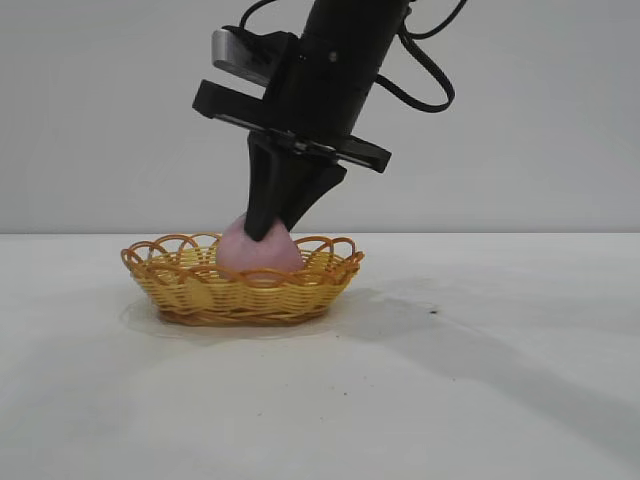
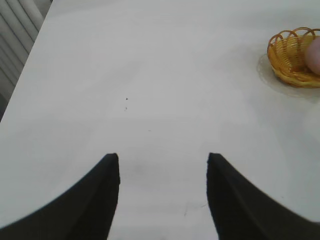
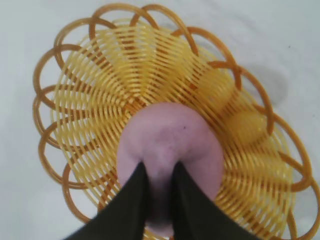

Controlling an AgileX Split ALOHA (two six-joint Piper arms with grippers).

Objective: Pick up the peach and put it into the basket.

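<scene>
Spreading across every view, the plain white matte tabletop (image 1: pixel 520 400) is the biggest thing here. On it sits the shallow oval yellow-tan wicker basket (image 1: pixel 200 290) with its openwork scalloped loop rim. The dusty pink, rounded, matte peach (image 1: pixel 285 250) rests inside the basket, near the middle of the weave, its top rising above the rim.

The right gripper (image 1: pixel 258 232), black and tapered, reaches down onto the peach from above. In the right wrist view its two fingertips (image 3: pixel 132 192) lie close together, pinching a fold at the peach's near side; the jaws are only narrowly parted and appear to be gripping the fruit. The left gripper (image 2: pixel 162 197) hangs well away over bare table, its jaws standing moderately apart with nothing between them, parked and idle.

The step in hand looks like the release, the task nearly done. To do it well, the right jaws should spread fully until both tips are clear of the pink skin. The arm should then lift straight up rather than sideways, so no finger drags the peach or tips the light basket.

The looped rim circles the peach loosely, so there is some sideways room. Above the basket there is open room, and the table around it is bare.
</scene>
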